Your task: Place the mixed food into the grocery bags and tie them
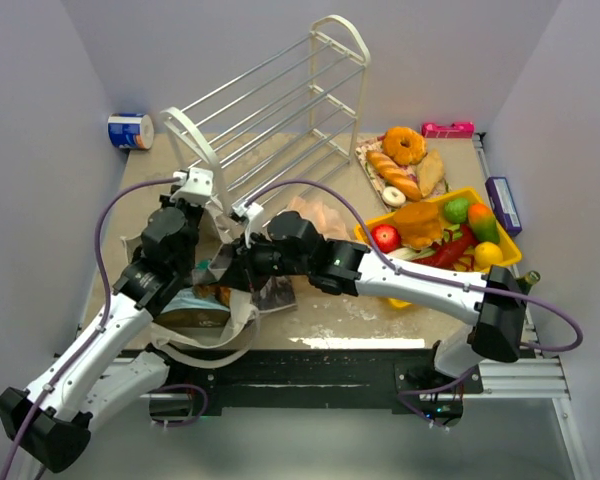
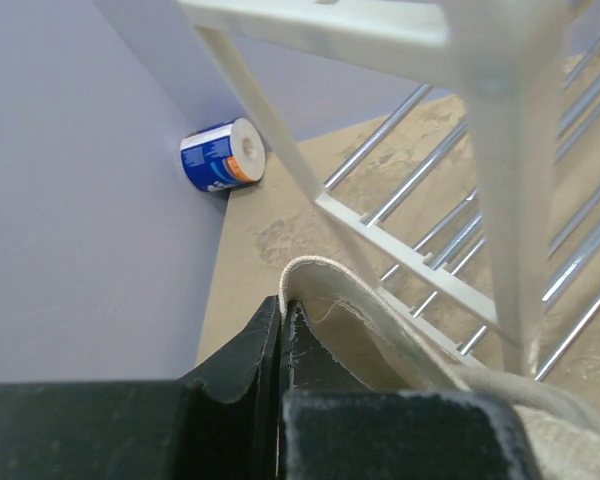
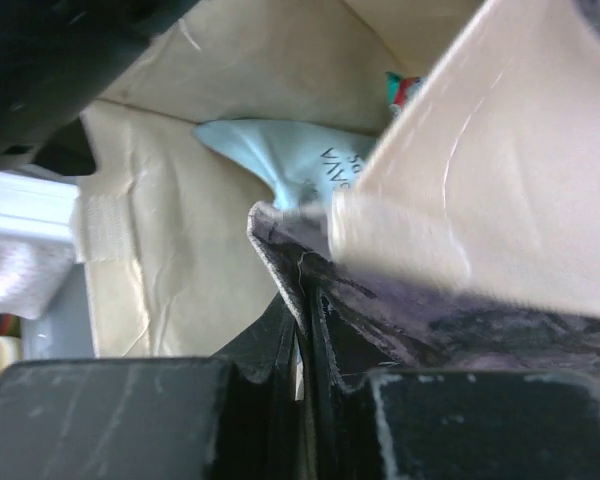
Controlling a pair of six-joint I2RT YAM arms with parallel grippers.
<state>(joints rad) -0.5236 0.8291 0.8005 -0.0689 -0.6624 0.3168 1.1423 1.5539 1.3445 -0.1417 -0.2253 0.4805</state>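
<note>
A toilet roll (image 1: 130, 131) lies far behind the cloth tote (image 1: 195, 322) and to its left, in the corner of the table (image 1: 330, 315). The side wall (image 1: 40, 180) runs close along the tote's left side, so only a narrow strip of table shows there.

The left arm rises from its base, near and left of the tote. It bends beside the tote's left edge and reaches back over it. The left gripper (image 2: 282, 318) has its jaws pressed together on the tote's pale rim, which arches out of the tips.

Just behind the tote a white wire rack (image 1: 280, 120) lies on its side. In the left wrist view its frame bars cross directly above the pinched rim, so room upward and backward is tight.

Inside the tote a light blue packet (image 3: 280, 160) rests against the beige lining. The right gripper (image 3: 302, 300) is clamped on the tote's dark printed rim at its right side, with the fabric caught between closed jaws. The right arm stretches low and nearly straight from its base, well right of the tote.

The peach-pink plastic bag (image 1: 315, 215) sits crumpled to the right of the tote, behind that arm. The widest open table lies right of the tote, along the near edge.

Farther right, the yellow tray (image 1: 508, 258) holds a red apple (image 1: 385, 237), an orange packet (image 1: 420, 222), a green fruit (image 1: 456, 209) and a yellow fruit (image 1: 488, 254).
</note>
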